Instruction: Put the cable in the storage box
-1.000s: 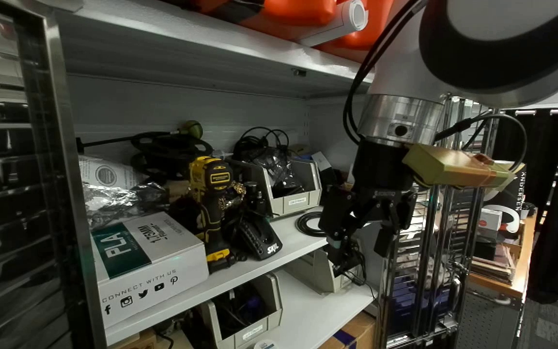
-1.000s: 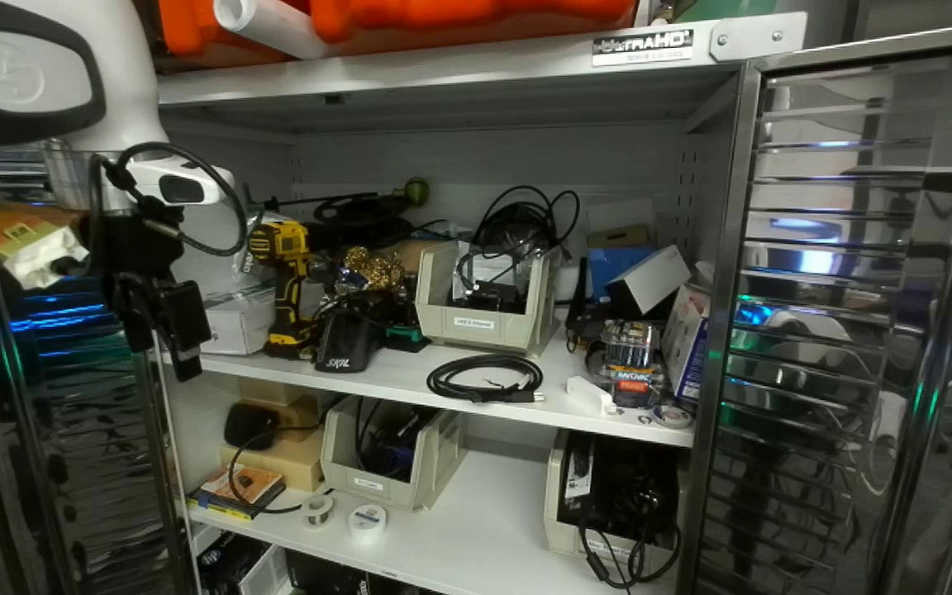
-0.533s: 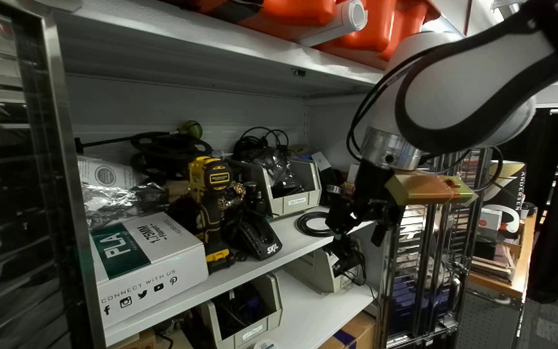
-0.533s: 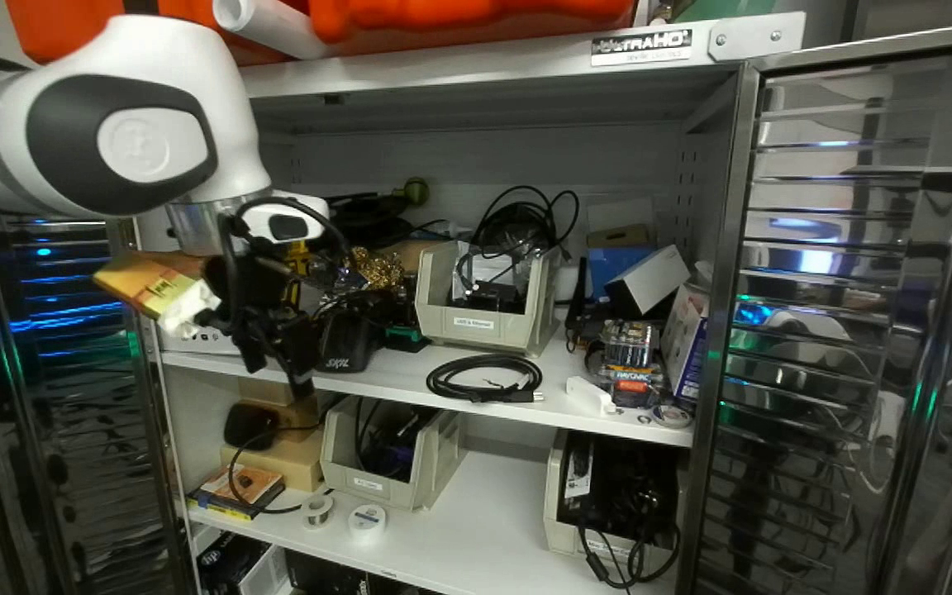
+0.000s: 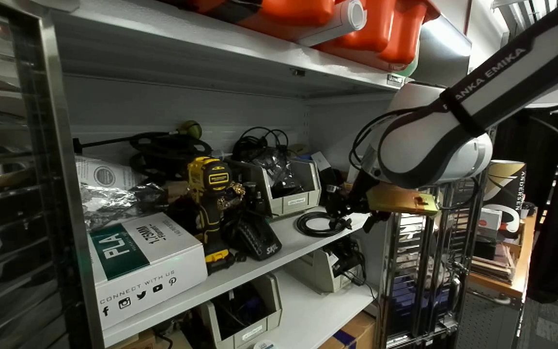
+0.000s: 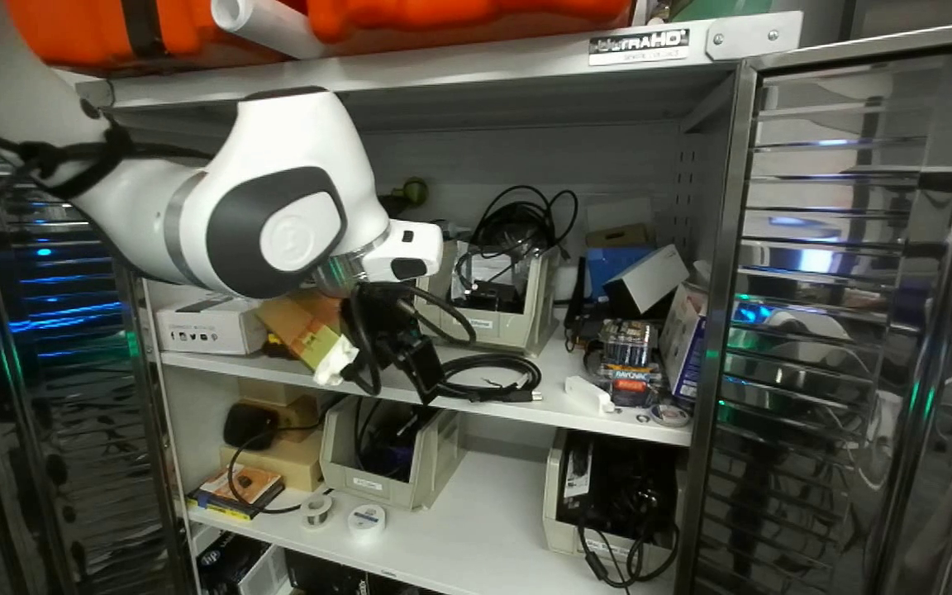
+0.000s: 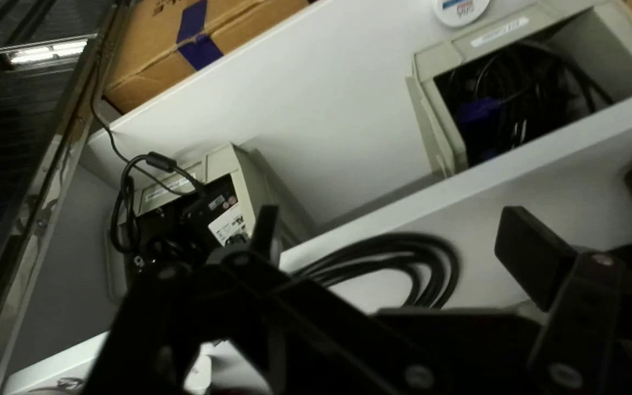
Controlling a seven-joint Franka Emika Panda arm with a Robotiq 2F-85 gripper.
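Note:
A coiled black cable lies on the front of the upper white shelf; it also shows in an exterior view and the wrist view. My gripper is open and empty at the shelf's front edge, beside the coil, also seen in both exterior views. In the wrist view the coil shows between the fingers, with one finger hiding part of it. A grey storage box with a label stands behind the coil and holds cables. Two more grey boxes stand on the shelf below.
A yellow drill, a SKIL charger and a white PLA box stand along the upper shelf. A battery pack and white adapter lie past the coil. Metal doors flank the cabinet.
The arm has moved in across the shelf front and lower, bringing the open gripper from beyond the shelf's side to beside the coil. The cable and boxes have not moved.

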